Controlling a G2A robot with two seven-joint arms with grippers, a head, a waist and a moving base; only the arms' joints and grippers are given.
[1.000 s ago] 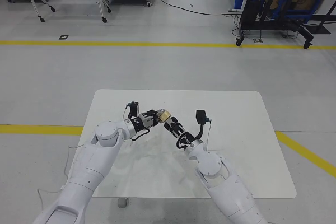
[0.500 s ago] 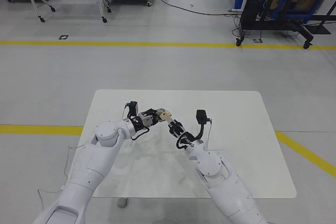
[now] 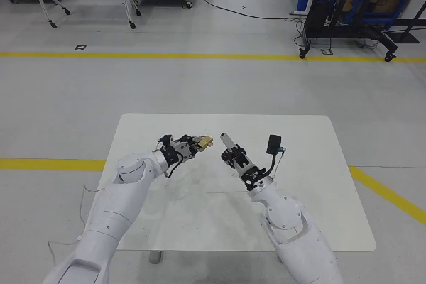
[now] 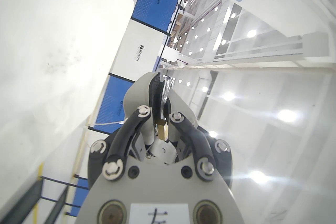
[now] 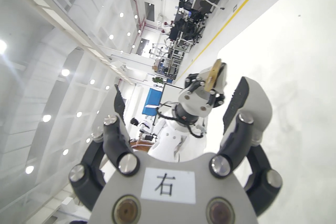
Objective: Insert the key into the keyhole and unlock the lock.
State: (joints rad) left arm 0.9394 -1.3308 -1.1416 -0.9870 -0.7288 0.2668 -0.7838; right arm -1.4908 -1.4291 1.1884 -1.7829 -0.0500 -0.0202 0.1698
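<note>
Right gripper (image 5: 180,89): held up above the table, near its middle. Its fingers (image 5: 236,99) are spread wide with nothing between them, and they point toward the other arm.
Left gripper (image 4: 162,93): also raised above the table, facing the right gripper across a small gap and not touching it. Its fingers are closed tight on the lock.
Lock (image 5: 213,74): a brass body clamped in the left gripper, part of it sticking out past the fingertips toward the right gripper.
Silver piece (image 4: 166,89): bright metal pinched between the left fingertips, in line with the brass. I cannot tell whether it is the key or the shackle.
Table (image 3: 305,213): white top, lying under both arms.
</note>
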